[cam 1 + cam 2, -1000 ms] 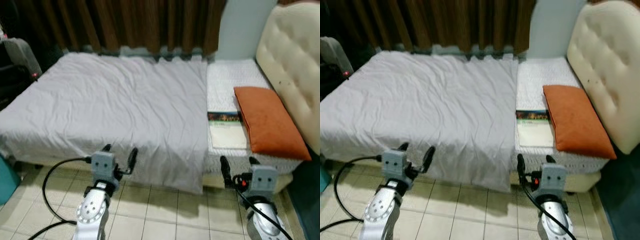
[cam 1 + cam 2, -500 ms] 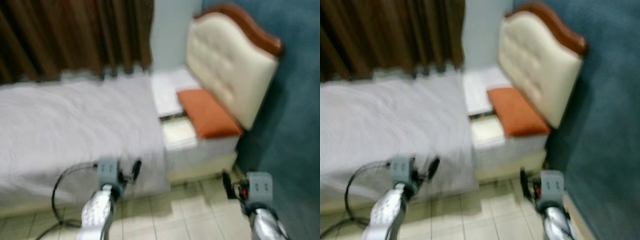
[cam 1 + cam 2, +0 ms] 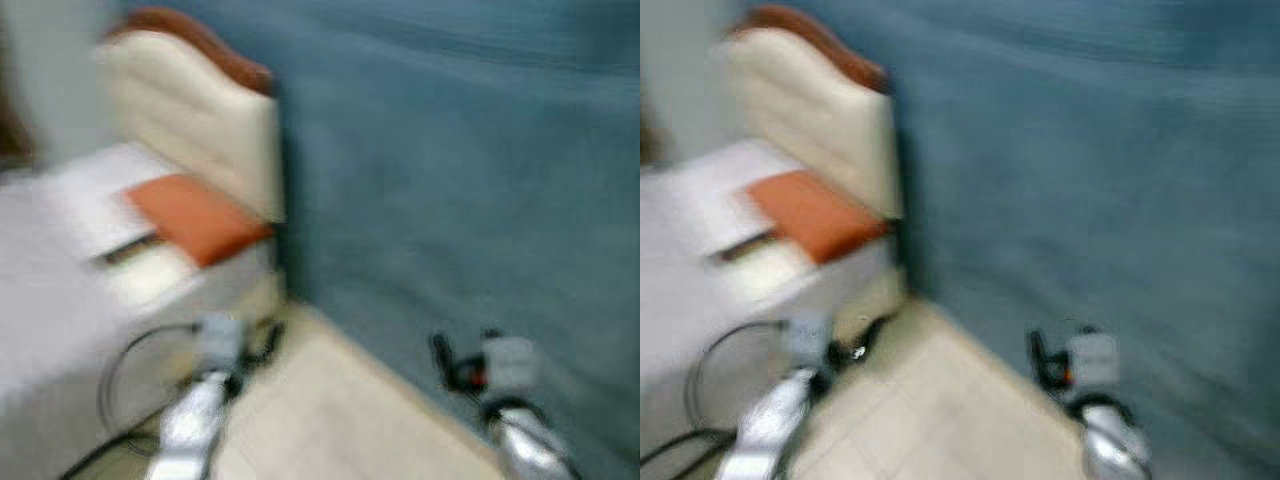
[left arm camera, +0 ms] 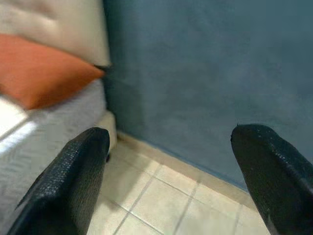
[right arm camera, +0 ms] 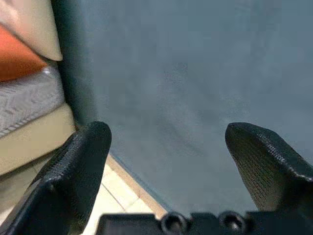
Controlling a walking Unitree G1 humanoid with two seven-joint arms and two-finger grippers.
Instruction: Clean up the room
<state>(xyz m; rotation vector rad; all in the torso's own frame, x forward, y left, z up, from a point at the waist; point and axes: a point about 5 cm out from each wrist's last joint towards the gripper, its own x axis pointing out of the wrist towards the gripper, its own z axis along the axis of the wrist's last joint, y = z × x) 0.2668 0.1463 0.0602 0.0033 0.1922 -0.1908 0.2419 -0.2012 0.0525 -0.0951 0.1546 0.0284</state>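
At 9 o'clock, pillow (image 3: 190,215) lies on bed (image 3: 60,300); both grippers (image 4: 166,181) (image 5: 168,171) spread, empty; progress unclear

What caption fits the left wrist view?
Open left hand facing a blue wall, orange pillow beside it.

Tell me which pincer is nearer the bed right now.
The left pincer: it hangs beside the bed below the orange pillow. The right pincer faces the blue wall. Both are empty.
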